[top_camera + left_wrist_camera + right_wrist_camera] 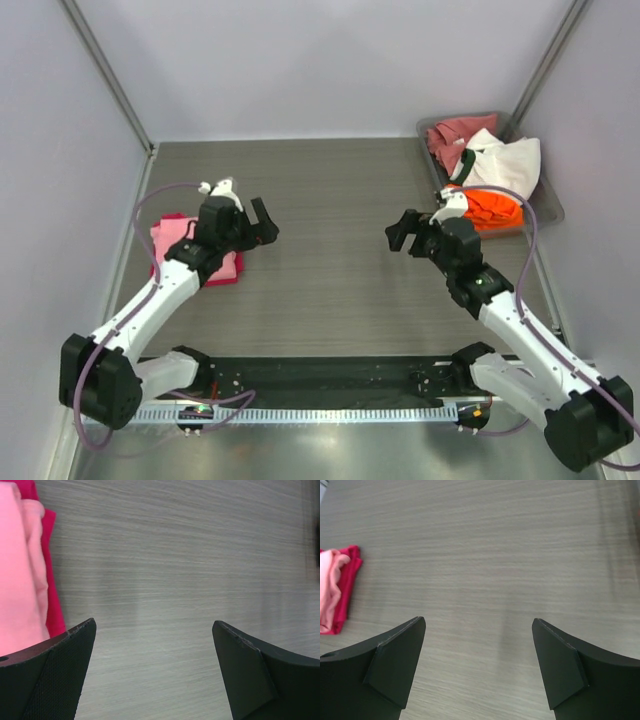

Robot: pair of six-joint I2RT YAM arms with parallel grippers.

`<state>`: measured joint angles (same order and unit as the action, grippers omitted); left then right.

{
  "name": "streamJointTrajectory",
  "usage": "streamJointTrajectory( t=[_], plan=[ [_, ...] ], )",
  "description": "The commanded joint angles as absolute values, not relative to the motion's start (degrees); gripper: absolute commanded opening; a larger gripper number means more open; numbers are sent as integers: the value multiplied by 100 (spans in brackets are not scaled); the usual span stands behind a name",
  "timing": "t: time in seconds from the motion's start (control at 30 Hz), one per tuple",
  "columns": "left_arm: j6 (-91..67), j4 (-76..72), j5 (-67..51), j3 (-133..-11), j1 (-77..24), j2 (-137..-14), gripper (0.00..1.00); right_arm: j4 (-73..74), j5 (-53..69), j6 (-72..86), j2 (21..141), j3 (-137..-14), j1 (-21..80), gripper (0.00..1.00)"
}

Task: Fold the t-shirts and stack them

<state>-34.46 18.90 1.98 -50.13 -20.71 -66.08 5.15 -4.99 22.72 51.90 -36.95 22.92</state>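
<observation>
You have the left gripper (pixel 262 228) and right gripper (pixel 403 232) above the worktop (pixel 330 190), jaws spread wide and holding nothing, with the light pink t-shirt (pixel 170 236) folded atop the magenta-red t-shirt (pixel 228 271) at the left, and the dusty rose t-shirt (pixel 455 135), white t-shirt (pixel 508 160) and orange t-shirt (pixel 494 209) heaped in the grey bin (pixel 549 203) back right.

no legible txt, no labels, no nos.

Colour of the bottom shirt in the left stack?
Magenta-red folded cloth t-shirt; shows best in left wrist view.
</observation>
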Motion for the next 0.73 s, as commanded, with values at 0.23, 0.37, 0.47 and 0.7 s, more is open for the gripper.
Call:
streamJointTrajectory(
  t=[0.23, 0.37, 0.47, 0.7],
  plan=[
    [-2779, -2150, 1371, -2181, -3173, -5546, 100, 606, -1687, 2215, 3991, -2699, 2312, 94],
    [-2575, -2163, 1135, -2003, -3182, -5459, 100, -191, -1363, 2268, 3806, -2164, 2312, 93],
    [-2697, -2074, 784, -1917, -3173, -5204, 100, -640, -1380, 2267, 3858, -1671, 2311, 92],
    [-2331, -1987, 1316, -1819, -3173, -4720, 100, -607, -1431, 2276, 3929, -1792, 2311, 91]
  ],
)
